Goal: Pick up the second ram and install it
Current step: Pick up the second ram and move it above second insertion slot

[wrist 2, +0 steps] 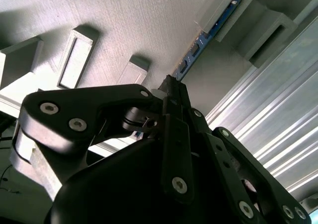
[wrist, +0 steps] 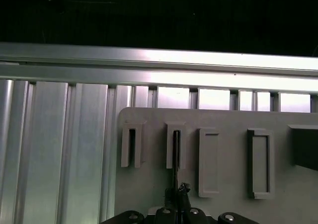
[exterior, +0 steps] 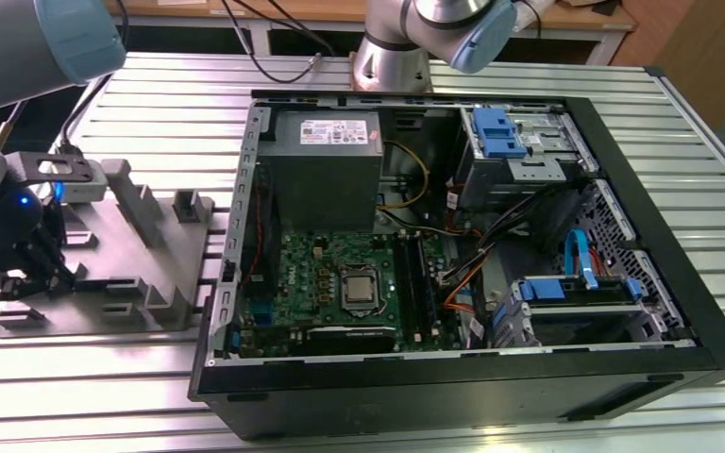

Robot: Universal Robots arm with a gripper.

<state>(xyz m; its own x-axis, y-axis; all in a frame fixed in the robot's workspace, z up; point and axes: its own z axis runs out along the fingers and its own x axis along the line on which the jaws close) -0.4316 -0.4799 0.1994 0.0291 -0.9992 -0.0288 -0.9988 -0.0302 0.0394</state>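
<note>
Closest in, my gripper (wrist 2: 171, 85) has its fingers pinched nearly together on the ram (wrist 2: 195, 49) (blue, on edge), which stands in a slot of the grey holder (wrist 2: 124, 15), beside the open case (exterior: 463, 382).

Landmark: the grey fixture plate (exterior: 98, 316). On the plate we log a row of raised slot blocks (wrist: 210, 162) with narrow lanes between them. The gripper (wrist: 177, 194) sits pinched on the second ram (wrist 2: 194, 50), which stands edge-up in one slot. Tall uprights (exterior: 124, 189) fence the plate's end away from the gripper. Straight above the plate: the gripper and arm. Just beside the plate, toward the exterior view's right, the computer case (exterior: 463, 377) wall rises. Past that wall, power supply (exterior: 325, 156), drive cages (exterior: 514, 142) and cables (exterior: 489, 255) crowd the cavity. We note the motherboard (exterior: 325, 274) lies open from above.
</note>
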